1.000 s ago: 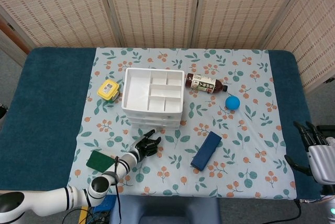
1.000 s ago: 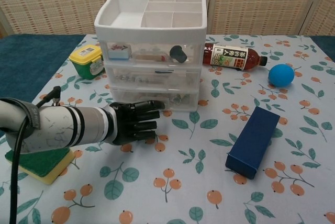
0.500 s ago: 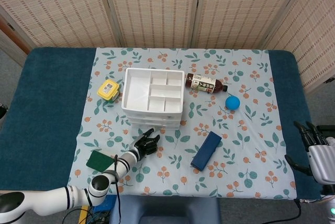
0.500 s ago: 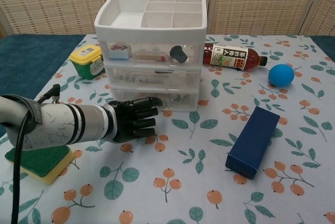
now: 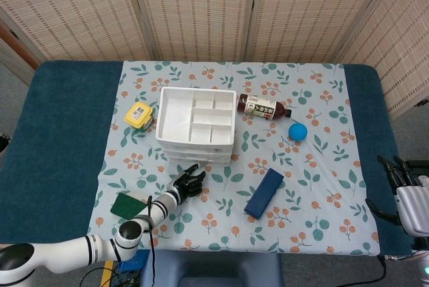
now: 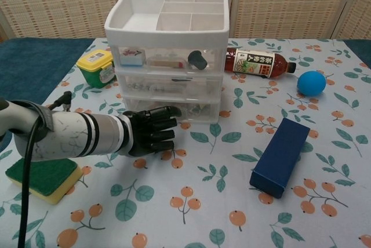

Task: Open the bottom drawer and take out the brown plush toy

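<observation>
**At the Front of the Drawer Unit: Left Hand Facing the Bottom Drawer**

Near the middle of the tabletop stands the white drawer unit [image 6: 167,51], three clear-fronted drawers stacked under an open divided tray. The bottom drawer [image 6: 188,109] is pushed in, flush with the two above it. Its contents show only as small indistinct shapes through the front panel; the brown plush toy cannot be made out in either view.

The left hand [image 6: 149,132] lies low over the floral tablecloth [image 6: 203,201], just in front of the bottom drawer's left half. Its fingers [image 6: 165,125] extend side by side, pointing toward the right edge, and hold nothing. In the chest view the uppermost fingertip overlaps the drawer front; whether it touches the panel cannot be told. The head view shows the same hand [image 5: 188,183] just in front of the unit.

The right hand [image 5: 405,192] appears at the right edge of the tabletop, fingers pointing up and apart, holding nothing.

Other items:
- yellow container [image 6: 97,67], just left of the unit
- tea bottle [image 6: 258,63], lying on its side to the right of the unit
- blue ball [image 6: 311,83], beyond the bottle toward the right edge
- dark blue box [image 6: 280,156], lying toward the front right
- green-and-yellow sponge [image 6: 43,177], near the front left corner, partly beneath the left forearm
</observation>
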### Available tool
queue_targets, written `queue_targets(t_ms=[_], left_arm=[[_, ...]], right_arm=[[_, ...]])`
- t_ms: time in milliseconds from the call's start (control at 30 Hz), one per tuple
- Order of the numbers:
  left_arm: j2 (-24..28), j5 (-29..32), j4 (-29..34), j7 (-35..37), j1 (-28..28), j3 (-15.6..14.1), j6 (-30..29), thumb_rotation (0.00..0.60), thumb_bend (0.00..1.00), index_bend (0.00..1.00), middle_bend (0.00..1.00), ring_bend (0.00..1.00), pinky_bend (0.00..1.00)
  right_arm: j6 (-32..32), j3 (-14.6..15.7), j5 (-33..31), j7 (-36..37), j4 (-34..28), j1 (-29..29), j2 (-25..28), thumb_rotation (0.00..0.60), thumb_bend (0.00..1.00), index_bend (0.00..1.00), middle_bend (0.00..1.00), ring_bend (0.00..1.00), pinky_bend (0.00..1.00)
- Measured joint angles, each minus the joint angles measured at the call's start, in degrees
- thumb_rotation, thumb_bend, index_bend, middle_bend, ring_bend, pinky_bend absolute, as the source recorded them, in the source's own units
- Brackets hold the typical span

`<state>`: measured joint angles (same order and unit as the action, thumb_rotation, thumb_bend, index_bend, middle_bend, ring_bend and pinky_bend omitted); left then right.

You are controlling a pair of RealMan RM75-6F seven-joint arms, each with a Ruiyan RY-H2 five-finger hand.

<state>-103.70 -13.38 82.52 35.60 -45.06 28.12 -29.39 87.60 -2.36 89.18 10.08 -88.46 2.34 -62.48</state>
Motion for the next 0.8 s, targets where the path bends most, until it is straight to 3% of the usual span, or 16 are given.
queue_targets(t_ms=[800], left_arm=[[0.3,3.0,-1.7,-1.3,-1.6,-0.2,1.6,0.600,0.53,0.28,1.00,1.00,1.00]], right_arm=[[0.1,0.0,-0.2,0.0,0.0,-0.2,0.0,0.600,0.26,0.01,0.13,0.07,0.15]])
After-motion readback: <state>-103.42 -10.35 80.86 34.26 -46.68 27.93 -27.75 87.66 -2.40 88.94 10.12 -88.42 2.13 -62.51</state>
